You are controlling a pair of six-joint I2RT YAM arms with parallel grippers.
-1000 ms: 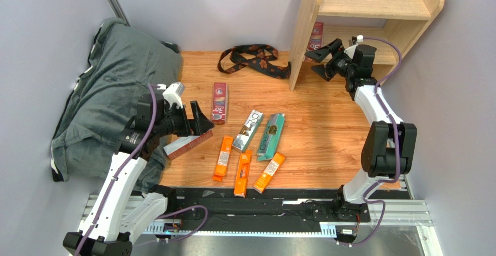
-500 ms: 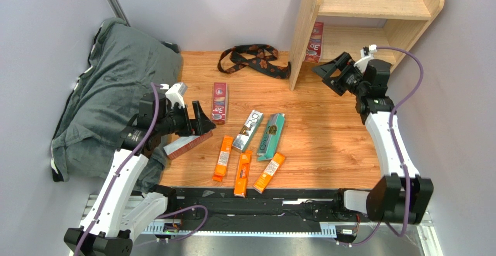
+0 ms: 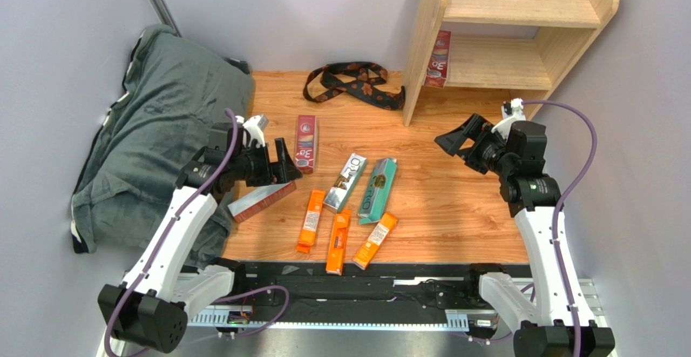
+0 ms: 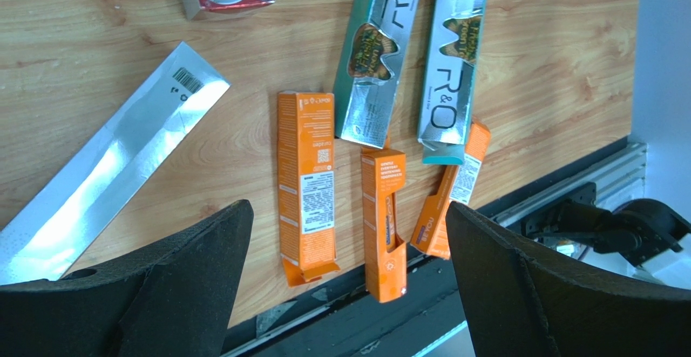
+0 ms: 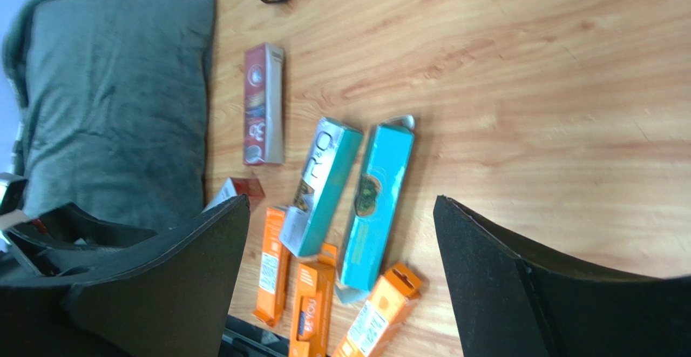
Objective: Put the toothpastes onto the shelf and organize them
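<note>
Retreating right gripper (image 3: 460, 136): it has pulled back from the shelf (image 3: 423, 49) and now hangs over bare surface (image 3: 454, 203) in front of it, jaws wide apart and holding nothing.
Shelved box: one dark red toothpaste (image 3: 439, 59) lies at the left end of the lower tier, beside the side panel, with no gripper on it.
Meaning: one box looks placed; seven are left on the surface.
Left gripper (image 3: 277, 167): spread wide and empty, it has edged slightly farther out, above the second dark red box (image 3: 259, 201) at the edge of the grey cushion (image 3: 154, 130).
Remaining boxes: the third dark red box (image 3: 306, 143) lies farther off; the silver-white box (image 3: 345, 182) and teal box (image 3: 378, 188) lie side by side; the three orange boxes (image 3: 338, 239) lie nearest.
Edges: the orange boxes lie close to the near rim; the strap (image 3: 353, 80) lies by the shelf's left panel.
Open room: the right half of the surface is bare, and the rest of the lower tier and the top tier are free.
</note>
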